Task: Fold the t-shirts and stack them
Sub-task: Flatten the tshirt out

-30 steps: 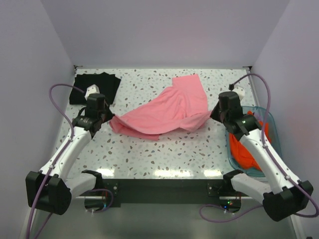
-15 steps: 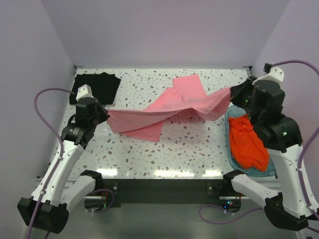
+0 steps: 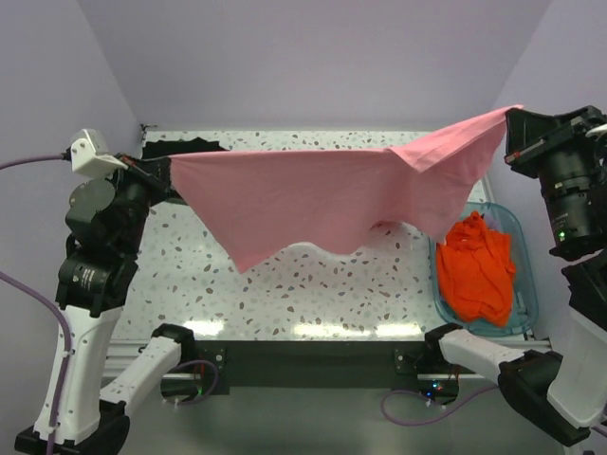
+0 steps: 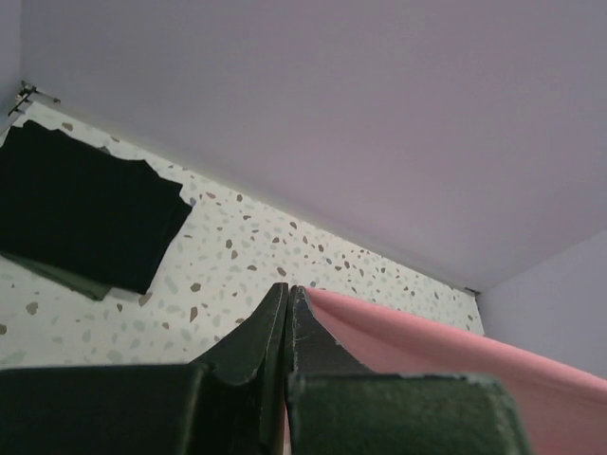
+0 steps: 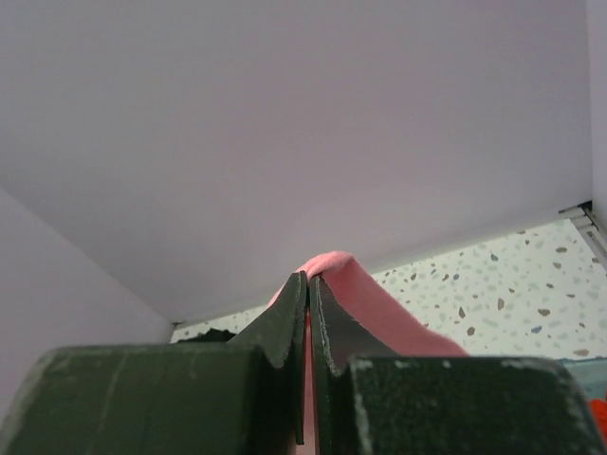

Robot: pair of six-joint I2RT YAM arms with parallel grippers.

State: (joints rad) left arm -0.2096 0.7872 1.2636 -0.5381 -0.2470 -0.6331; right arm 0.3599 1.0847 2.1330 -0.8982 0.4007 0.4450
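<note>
Matt soft pink cloth shirt [image 3: 322,194], glossy speckled table [image 3: 322,294], see-through teal plastic tub [image 3: 527,275], matt black shirt [image 4: 85,218]

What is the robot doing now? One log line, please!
left claw: shut on pink shirt | right claw: shut on pink shirt | pink shirt: stretched in air | orange shirts: in tub

One soft pink cloth shirt [image 3: 322,199], one flat black cloth shirt [image 4: 81,209], one orange-red cloth heap [image 3: 479,270], one see-through teal plastic tub [image 3: 525,284].
</note>
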